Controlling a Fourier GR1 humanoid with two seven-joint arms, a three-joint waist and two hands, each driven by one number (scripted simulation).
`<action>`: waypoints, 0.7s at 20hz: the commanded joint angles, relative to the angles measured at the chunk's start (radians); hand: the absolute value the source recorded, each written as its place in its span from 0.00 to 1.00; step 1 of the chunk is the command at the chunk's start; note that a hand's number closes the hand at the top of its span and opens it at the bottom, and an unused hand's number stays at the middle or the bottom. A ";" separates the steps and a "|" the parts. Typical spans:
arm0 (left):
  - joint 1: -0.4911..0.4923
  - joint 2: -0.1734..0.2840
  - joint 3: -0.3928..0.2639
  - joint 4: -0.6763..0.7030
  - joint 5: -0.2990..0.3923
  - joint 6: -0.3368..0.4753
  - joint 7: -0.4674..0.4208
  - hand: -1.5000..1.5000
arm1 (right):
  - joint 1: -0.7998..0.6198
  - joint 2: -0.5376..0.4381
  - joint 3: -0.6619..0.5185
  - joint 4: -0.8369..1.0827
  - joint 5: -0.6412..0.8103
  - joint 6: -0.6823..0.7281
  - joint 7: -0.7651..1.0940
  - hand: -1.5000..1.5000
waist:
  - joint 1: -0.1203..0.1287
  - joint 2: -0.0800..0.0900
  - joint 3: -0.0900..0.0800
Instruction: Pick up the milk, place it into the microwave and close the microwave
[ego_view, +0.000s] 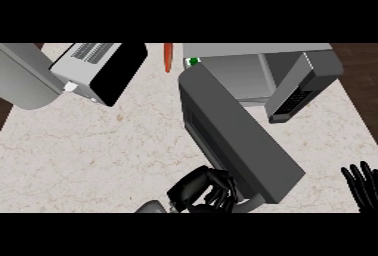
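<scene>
Head view: left hand (203, 190) curled against microwave door (240, 145), right hand (362, 184) open at right edge

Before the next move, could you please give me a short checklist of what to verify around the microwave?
1. Microwave door open: ok, it swings out toward the robot.
2. Milk inside the microwave: cannot tell, only a bit of the carton shows at the cavity's left edge.
3. Left robot hand at the door's outer end: ok, fingers curled beside it; whether they touch it, cannot tell.
4. Right robot hand out of the door's way: ok, open at the right edge.
5. Carrot off the door's sweep: ok, it lies behind the hinge side.
</scene>
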 joint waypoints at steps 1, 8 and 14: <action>-0.059 -0.015 -0.157 0.025 0.084 0.163 0.012 1.00 | 0.029 -0.015 0.038 -0.114 -0.050 0.085 0.011 0.00 | -0.028 0.004 -0.001; -0.201 -0.014 -0.228 0.036 0.207 0.340 0.049 1.00 | -0.002 -0.071 0.063 -0.258 -0.128 0.077 0.145 0.00 | -0.058 0.012 -0.002; -0.299 -0.014 -0.198 0.057 0.299 0.477 0.026 1.00 | 0.002 -0.082 0.093 -0.332 -0.169 0.073 0.209 0.00 | -0.091 0.022 -0.004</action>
